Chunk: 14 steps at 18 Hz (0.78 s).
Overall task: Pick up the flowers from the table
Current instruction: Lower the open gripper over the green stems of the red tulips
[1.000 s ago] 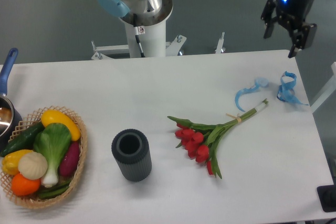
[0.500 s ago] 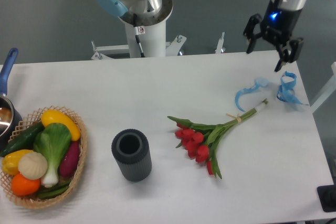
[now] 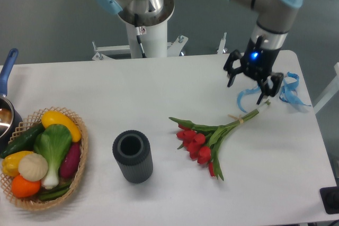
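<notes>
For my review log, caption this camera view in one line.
Open gripper hovers above the stem end of the flowers lying on the table, beside blue ribbon.

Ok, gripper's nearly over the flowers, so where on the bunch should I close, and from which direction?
Grip the flowers on the bare stems near the tan band, coming straight down with the open gripper. The bunch lies flat on the table, stems running diagonally toward the upper right, so set the fingers across that line. The stems look narrow and bundled there; the buds are bulkier and probably easier to crush.
</notes>
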Tool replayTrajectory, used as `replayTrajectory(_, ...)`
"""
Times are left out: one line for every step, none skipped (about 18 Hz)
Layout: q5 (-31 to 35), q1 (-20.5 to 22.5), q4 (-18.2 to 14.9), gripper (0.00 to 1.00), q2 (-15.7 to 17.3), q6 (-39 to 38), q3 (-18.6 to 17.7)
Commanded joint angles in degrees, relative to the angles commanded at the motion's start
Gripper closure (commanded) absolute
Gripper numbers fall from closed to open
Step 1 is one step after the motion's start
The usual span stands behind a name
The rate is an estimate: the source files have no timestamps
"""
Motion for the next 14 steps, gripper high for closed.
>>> replayTrajectory(0.00,-0.53,0.09,0.00,-0.96,0.09,0.00)
replayTrajectory(0.09,-0.80,0.00,0.00,-2.28,0.09,0.70)
replayTrajectory(0.09,-0.97,0.00,0.00,-3.42,0.18,0.79)
replayTrajectory(0.09,-1.23,0.09,0.00,-4.13,0.61,0.18)
replayTrajectory(0.09,-1.67,0.44,0.00,-5.01,2.10,0.09)
replayTrajectory(0.17,-1.85,1.22,0.00,-5.71,3.50,0.09)
replayTrajectory(0.18,-1.77,1.58,0.00,-6.33,4.91,0.26)
replayTrajectory(0.70,-1.76,1.58,0.00,-6.94,6.49,0.26)
replayTrajectory(2.01,-1.85,1.67,0.00,-7.65,7.03,0.00)
replayTrajectory(3.07,-2.03,1.76,0.00,-8.09,7.29,0.17)
replayTrajectory(3.25,-2.03,1.84,0.00,-8.53,7.21,0.09)
replayTrajectory(3.25,-2.03,2.02,0.00,-9.23,7.38,0.17)
replayTrajectory(3.34,-2.03,2.72,0.00,-9.84,7.30,0.17)
replayTrajectory(3.34,-2.46,4.29,0.00,-10.46,6.86,-0.09)
